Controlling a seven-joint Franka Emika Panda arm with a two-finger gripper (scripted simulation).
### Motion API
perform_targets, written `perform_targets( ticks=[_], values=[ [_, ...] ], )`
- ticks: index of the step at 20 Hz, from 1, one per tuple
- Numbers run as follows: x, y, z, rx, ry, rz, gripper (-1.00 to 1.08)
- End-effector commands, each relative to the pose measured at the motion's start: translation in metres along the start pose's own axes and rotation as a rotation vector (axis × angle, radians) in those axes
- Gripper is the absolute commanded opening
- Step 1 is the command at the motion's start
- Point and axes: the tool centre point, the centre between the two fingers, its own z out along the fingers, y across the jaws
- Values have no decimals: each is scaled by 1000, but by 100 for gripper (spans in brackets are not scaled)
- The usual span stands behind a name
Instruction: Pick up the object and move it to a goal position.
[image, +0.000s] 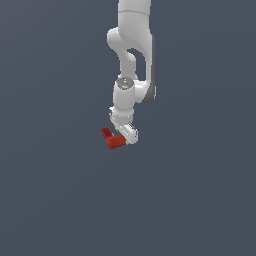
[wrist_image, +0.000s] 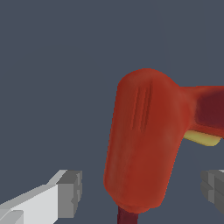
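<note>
The object is a small red-orange L-shaped piece, lying just to the exterior view's left of my gripper. In the wrist view the object fills the middle. One thick rounded arm runs between my fingers and the other arm goes off to the side, with a small yellow part under it. My gripper is open. One grey fingertip and the other stand on either side of the thick arm, each with a gap to it.
The white arm comes down from the top of the exterior view. All around is a plain dark grey-blue surface. No goal marker shows.
</note>
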Motion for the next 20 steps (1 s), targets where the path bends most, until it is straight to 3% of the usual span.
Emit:
perform_targets(
  ticks=[1,20],
  values=[
    [0,2,1,2,5,20,108],
    [0,3,31,2,6,27,108]
  ],
)
